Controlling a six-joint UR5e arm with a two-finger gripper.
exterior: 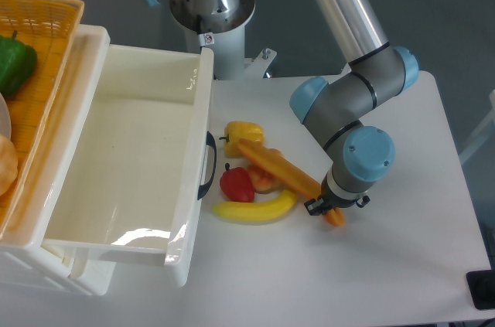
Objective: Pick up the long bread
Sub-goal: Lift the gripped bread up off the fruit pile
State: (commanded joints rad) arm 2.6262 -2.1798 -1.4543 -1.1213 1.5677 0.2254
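Observation:
The long bread [278,166] is a slim orange-golden loaf lying slantwise across the pile of toy food at mid-table, its left end up by the yellow pepper [244,132] and its right end low on the table. My gripper [323,206] sits under the blue wrist joint, with its dark fingers clamped on the loaf's right end. Most of the fingers are hidden by the wrist.
A yellow banana [255,209] and a red fruit [237,185] lie right under the loaf. A large white bin [199,149] stands to the left. Beyond it is an orange basket [46,10] holding a green pepper [14,64]. The arm's base [210,10] is at the back.

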